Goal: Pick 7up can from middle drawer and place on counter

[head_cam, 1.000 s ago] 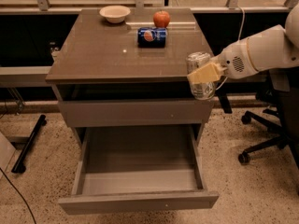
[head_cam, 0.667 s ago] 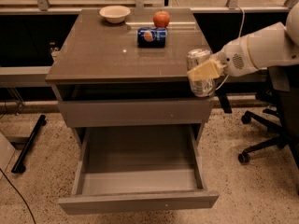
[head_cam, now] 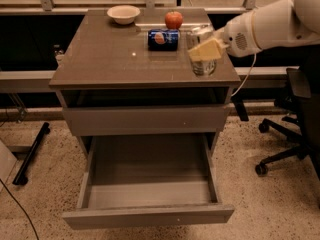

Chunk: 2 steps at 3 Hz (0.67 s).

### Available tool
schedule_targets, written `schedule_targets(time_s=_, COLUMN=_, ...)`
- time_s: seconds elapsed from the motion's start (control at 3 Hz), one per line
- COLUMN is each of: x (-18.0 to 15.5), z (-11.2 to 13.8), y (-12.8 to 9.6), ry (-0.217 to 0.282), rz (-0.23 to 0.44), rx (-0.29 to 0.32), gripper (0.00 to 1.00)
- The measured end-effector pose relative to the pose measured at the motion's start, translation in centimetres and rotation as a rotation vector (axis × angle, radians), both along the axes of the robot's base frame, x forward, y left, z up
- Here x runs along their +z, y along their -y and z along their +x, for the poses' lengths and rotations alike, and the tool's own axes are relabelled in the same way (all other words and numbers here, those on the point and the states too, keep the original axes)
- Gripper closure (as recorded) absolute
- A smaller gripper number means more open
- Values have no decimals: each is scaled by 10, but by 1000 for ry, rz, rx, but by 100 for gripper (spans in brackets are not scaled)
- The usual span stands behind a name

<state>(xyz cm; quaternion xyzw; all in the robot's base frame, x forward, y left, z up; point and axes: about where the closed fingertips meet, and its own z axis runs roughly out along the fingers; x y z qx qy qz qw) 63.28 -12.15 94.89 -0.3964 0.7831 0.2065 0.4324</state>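
Note:
My gripper reaches in from the right and is shut on the 7up can, a small silvery-green can held upright. The can is over the counter near its right front corner; I cannot tell whether its base touches the surface. The cream fingers cover the can's middle. The middle drawer is pulled out below and nothing lies in it.
A blue Pepsi can lies on its side just left of the gripper. A red apple and a white bowl stand at the back of the counter. An office chair stands to the right.
The arm has moved up and to the left with the can, from beside the counter's right edge to over its right front corner.

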Motion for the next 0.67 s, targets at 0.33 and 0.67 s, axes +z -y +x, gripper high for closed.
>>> schedule_targets(time_s=0.33, x=26, z=47, y=-33, ry=79, rz=44, rx=40, gripper=100)
schedule_targets(time_s=0.67, x=33, z=78, y=-58, ry=105, rz=63, rx=69, gripper=100)
